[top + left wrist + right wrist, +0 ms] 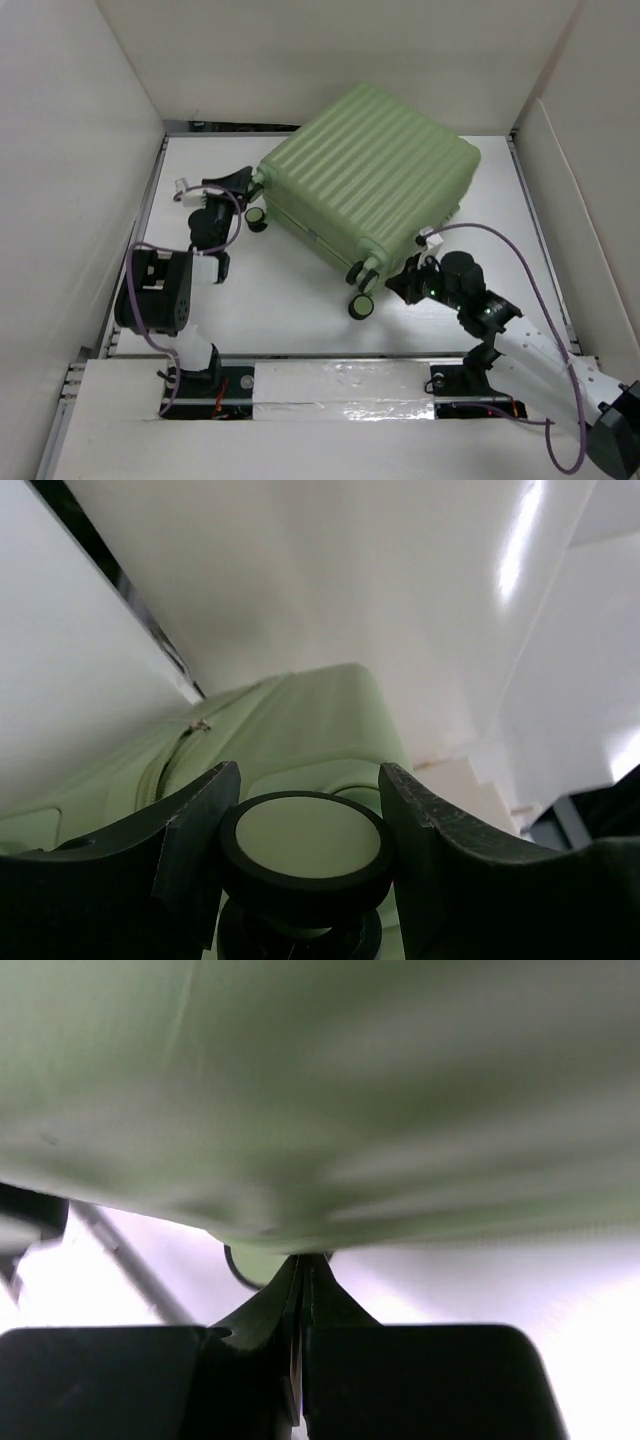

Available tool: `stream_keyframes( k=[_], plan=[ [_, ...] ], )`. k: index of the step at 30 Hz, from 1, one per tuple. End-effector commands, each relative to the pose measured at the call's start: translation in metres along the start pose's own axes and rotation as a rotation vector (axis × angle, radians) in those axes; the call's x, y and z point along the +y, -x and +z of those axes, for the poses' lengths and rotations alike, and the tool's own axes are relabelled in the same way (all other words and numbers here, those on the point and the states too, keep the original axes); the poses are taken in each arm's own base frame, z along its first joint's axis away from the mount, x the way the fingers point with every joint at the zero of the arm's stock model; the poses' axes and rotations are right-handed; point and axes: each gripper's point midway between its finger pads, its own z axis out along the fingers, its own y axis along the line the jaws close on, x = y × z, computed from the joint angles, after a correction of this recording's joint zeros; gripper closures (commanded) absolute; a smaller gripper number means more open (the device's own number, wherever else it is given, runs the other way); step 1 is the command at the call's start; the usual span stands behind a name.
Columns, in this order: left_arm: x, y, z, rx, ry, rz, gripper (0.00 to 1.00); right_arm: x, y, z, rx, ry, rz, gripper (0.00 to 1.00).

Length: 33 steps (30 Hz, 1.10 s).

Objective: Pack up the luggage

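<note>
Table surface: white top (290, 320) boxed in by white walls (300, 60); both arm bases sit at its near edge.
Right gripper: right gripper (398, 282) has its jaws pressed together on nothing, the tip right against the near-right edge of the case.
Near casters: two black-and-green wheels (361, 304) stick out toward the arms, just left of that tip.
Left gripper: left gripper (310, 780) is clamped on a caster wheel (305, 840) at the case's left corner; its fingers (195, 830) flank the black tyre and look to be touching it.
Luggage position: the light green suitcase (365, 175) lies flat and closed, skewed on the far half of the table, ribbed shell up.
Seam: a zip line shows in the left wrist view; whether it is zipped I cannot tell.
Risk, caster: a caster swivels and rolls, so a pull here may twist the wheel out of the pinch.
Risk, shell: the closed right tip bears on smooth, curved plastic; a push could skid off or under.
Risk, sliding: uneven force from the two arms could spin the case toward a side wall instead of steadying it.
</note>
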Motion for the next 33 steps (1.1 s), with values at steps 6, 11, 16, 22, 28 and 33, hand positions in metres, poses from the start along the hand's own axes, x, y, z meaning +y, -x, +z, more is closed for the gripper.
stream_keyframes(
  k=[6,11,16,22,28,33],
  plan=[
    [-0.024,-0.065,-0.129,0.111,-0.195,0.008,1.0,0.005,0.14,-0.011,-0.479,0.056,-0.022,1.0],
    [-0.03,-0.095,-0.149,0.18,-0.189,-0.002,1.0,0.04,0.096,-0.009,-0.588,0.062,0.202,1.0],
    [-0.06,-0.116,-0.154,0.221,-0.253,-0.032,1.0,0.066,0.059,0.0,-0.55,-0.17,0.082,1.0],
    [-0.092,-0.124,-0.154,0.237,-0.33,-0.06,1.0,0.072,0.047,0.045,-0.564,-0.34,-0.107,1.0],
    [-0.117,-0.096,-0.146,0.169,-0.391,0.019,1.0,0.109,0.069,0.038,-0.595,-0.107,-0.118,1.0],
    [-0.112,-0.122,-0.13,0.218,-0.253,0.278,1.0,0.101,0.118,-0.01,-0.615,0.027,-0.076,1.0]
  ],
)
